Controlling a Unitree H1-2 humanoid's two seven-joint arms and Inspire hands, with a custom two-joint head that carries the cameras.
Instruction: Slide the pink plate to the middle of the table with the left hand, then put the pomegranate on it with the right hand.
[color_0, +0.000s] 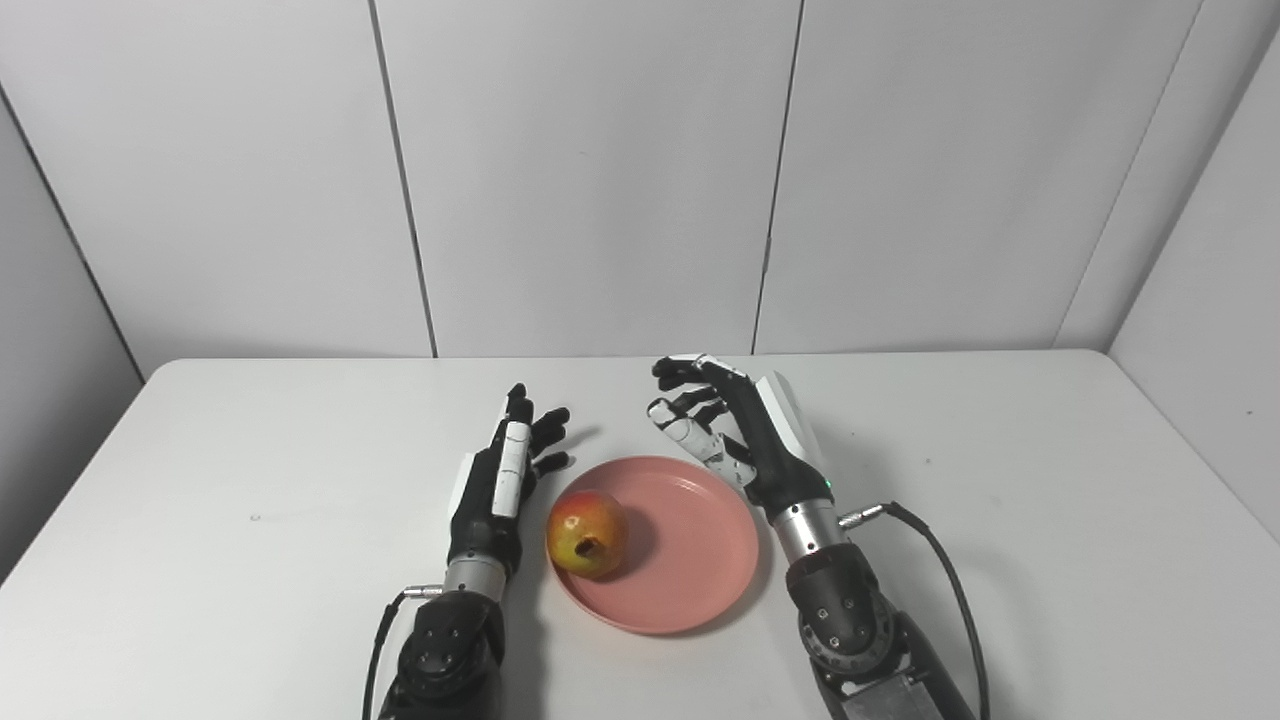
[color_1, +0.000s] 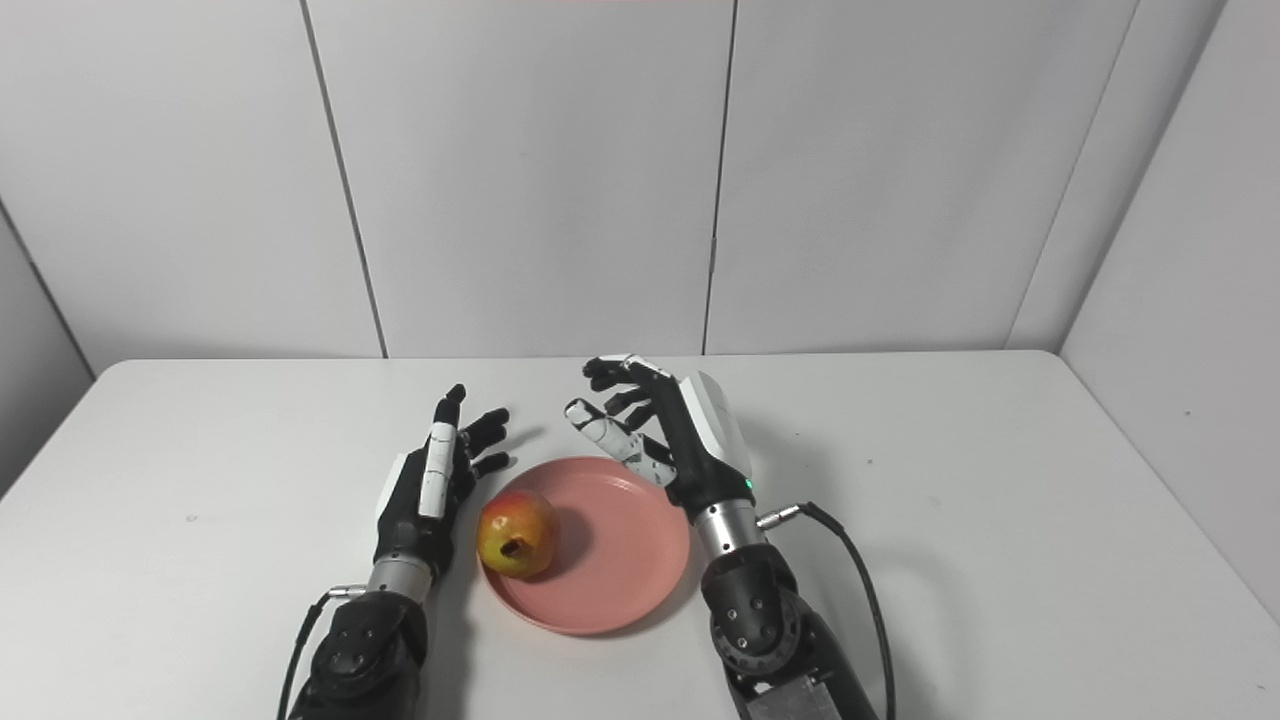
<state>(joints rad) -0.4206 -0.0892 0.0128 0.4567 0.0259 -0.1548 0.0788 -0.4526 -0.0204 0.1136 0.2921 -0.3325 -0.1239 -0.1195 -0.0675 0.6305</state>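
Pomegranate (color_0: 588, 534) yellow-red, on pink plate (color_0: 690, 570), both hands (color_0: 505, 470) (color_0: 740, 430) open, empty

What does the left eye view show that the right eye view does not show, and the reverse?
Only the left eye view: more of the side wall on the left.

Only the right eye view: a wider strip of the wall and table on the right.

Both: the pomegranate lying on the left part of the pink plate, near its rim; the left hand open beside the plate, and the right hand open, raised over the plate's far right rim. Neither hand holds anything.
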